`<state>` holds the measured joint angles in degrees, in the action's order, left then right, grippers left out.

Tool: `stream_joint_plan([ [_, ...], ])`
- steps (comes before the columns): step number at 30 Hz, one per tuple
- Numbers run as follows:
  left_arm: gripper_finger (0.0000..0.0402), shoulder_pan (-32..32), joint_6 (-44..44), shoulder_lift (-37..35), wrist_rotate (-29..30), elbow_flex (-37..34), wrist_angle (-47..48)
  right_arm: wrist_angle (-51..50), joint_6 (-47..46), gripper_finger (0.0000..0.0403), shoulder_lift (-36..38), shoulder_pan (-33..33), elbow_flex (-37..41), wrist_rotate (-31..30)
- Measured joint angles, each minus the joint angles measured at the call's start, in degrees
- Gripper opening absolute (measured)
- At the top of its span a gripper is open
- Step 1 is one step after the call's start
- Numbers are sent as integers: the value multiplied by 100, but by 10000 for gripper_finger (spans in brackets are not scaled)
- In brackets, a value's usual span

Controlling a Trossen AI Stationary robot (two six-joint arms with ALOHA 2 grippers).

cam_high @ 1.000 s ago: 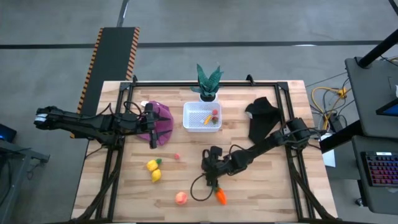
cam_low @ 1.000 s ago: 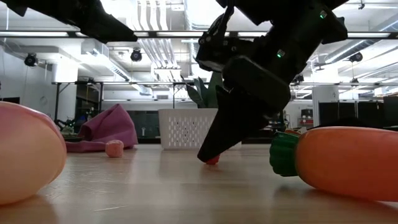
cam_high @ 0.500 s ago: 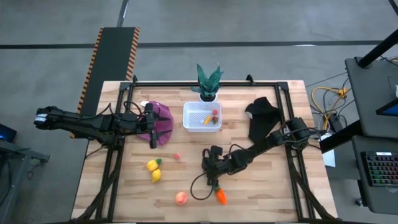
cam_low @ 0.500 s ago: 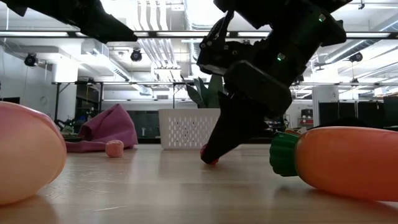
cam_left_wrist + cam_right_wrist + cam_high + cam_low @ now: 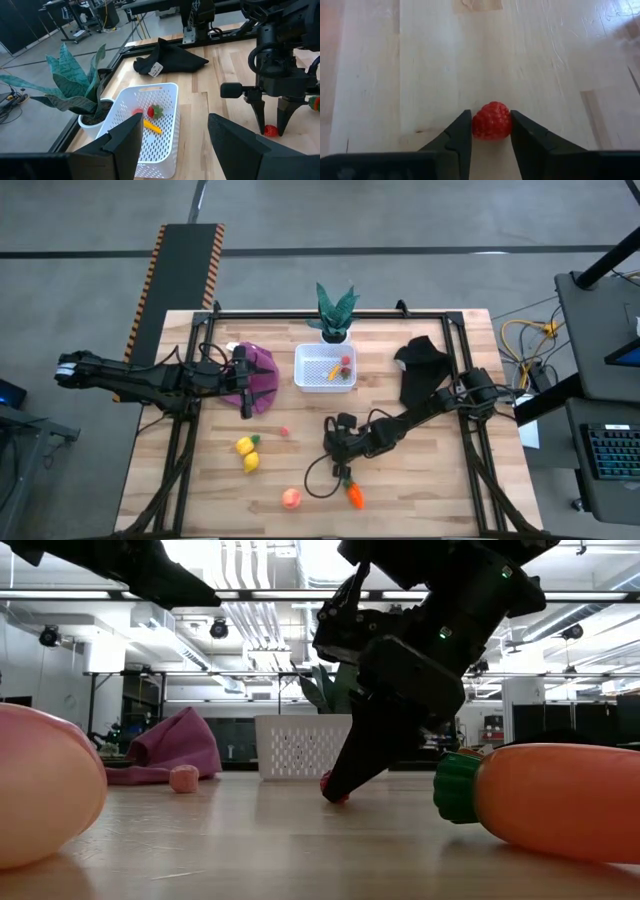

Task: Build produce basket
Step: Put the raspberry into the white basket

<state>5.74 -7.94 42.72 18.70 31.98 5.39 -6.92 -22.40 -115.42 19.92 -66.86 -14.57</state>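
Right hand (image 5: 490, 131) down on the desk (image 5: 420, 490) near the middle, fingers (image 5: 458, 135) closed in against both sides of a small red berry (image 5: 491, 121), which sits on the wood and looks pinched but not lifted. Left hand (image 5: 172, 140) parked over the purple cloth (image 5: 255, 362) at the far left, half open, nothing in it.

Probably very light and a little squashy (a bumpy toy raspberry), so likely to squirt out of a hard pinch; best taken across its widest part, as now, with gentle pressure.

Basket (image 5: 325, 367) at the far middle, just in front of the potted plant (image 5: 335, 312), already with a small carrot-like piece and a red berry inside. Black cloth (image 5: 420, 370) to its right.

Open wood between berry and basket, so a straight lift and carry looks clear; only the basket rim to get over. Carrot (image 5: 354, 496) just near of the right hand, peach (image 5: 291, 498) further left, both close to the near edge. Lemons (image 5: 247, 453) and another tiny berry (image 5: 284, 431) lying left of the route.
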Motion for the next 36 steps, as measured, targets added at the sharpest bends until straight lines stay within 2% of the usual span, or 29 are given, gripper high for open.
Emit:
stream_joint_plan([
  [12, 209, 0, 0, 0, 0, -2, 0, -3, -96, 102, 85, 1, -3, 11],
  [18, 209, 0, 0, 0, 1, -2, 0, 151, 37, 100, 630, -31, -5, -58],
  [23, 209, 0, 0, 0, 1, -2, -1, 86, 549, 100, 1255, -121, 8, -491],
  [29, 209, 0, -2, -4, 2, -2, -1, -443, 1218, 99, 1934, -691, 19, -648],
  [36, 209, 0, -26, -17, 2, -2, -15, -1101, 1765, 100, 2074, -1664, 34, -449],
])
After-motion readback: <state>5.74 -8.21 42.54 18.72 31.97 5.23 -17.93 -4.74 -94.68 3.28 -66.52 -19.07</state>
